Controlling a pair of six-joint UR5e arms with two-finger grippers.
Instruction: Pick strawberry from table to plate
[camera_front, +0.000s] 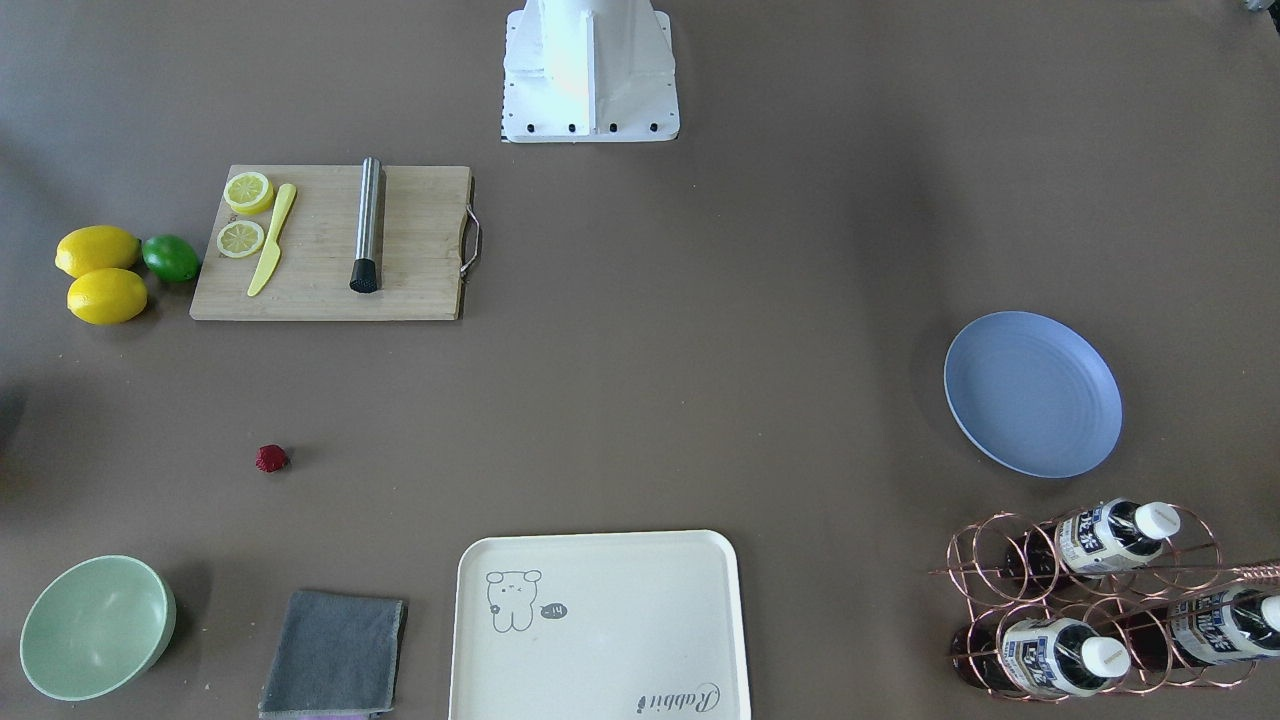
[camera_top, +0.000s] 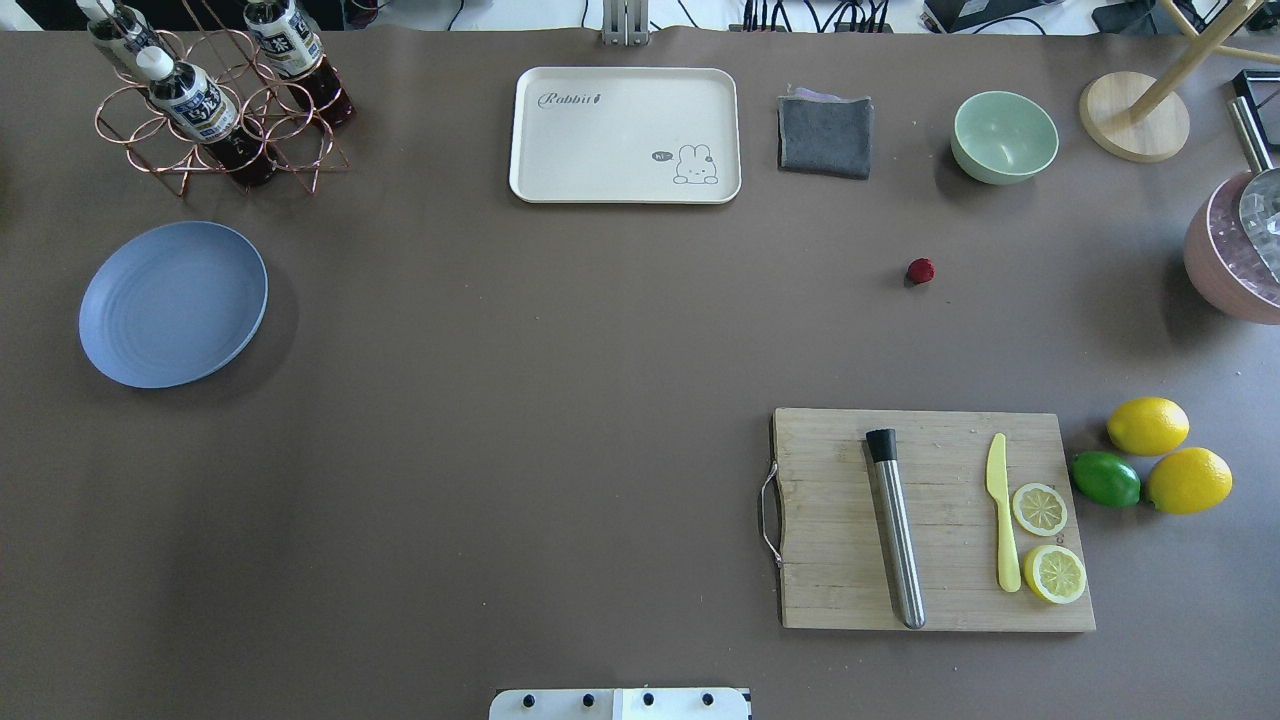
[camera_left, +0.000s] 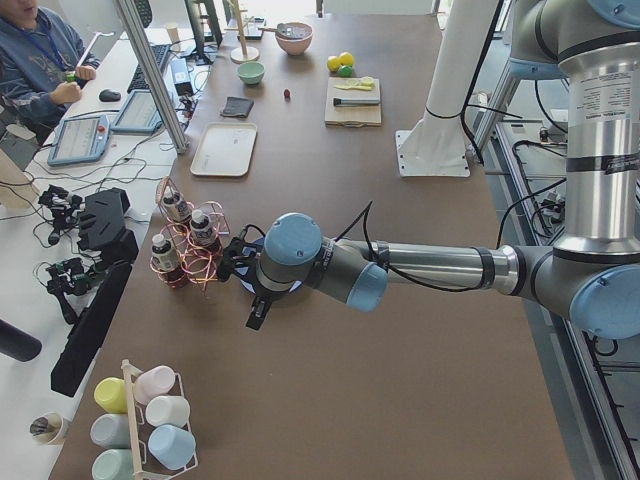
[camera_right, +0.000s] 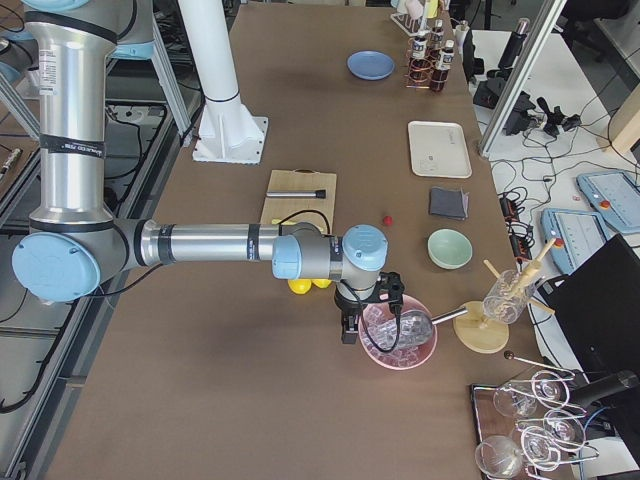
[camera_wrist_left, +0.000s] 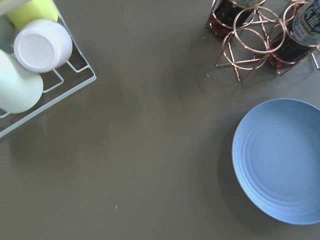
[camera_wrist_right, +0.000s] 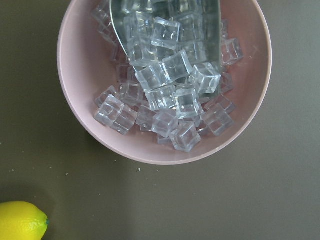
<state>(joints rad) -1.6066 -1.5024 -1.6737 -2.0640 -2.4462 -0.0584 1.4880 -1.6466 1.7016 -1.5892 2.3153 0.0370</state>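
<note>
Overhead exterior view: the strawberry (camera_top: 920, 270) lies alone on the table (camera_top: 520, 340), in the right half and toward the far side. Nothing touches it. Just beyond it, farther from the robot, stand a pale green bowl (camera_top: 1004, 137) and a folded grey cloth (camera_top: 825, 135). Left of the cloth lies a cream tray (camera_top: 625, 135). On the near side of the berry is a wooden cutting board (camera_top: 935, 520), with two lemons (camera_top: 1147, 425) and a lime (camera_top: 1105, 478) at its right end. The blue plate (camera_top: 173, 303) sits well apart from the berry, at the table's far-left side, just beside a copper wire rack of bottles (camera_top: 215, 120).

The left gripper (camera_left: 254, 318) hangs above the table near the plate and the rack. It shows only in the side view, and it is open. The right gripper (camera_right: 348, 335) hangs over a pink bowl (camera_wrist_right: 70, 85) of ice cubes at the table's right end. It is open too. Neither gripper is near the strawberry.
</note>
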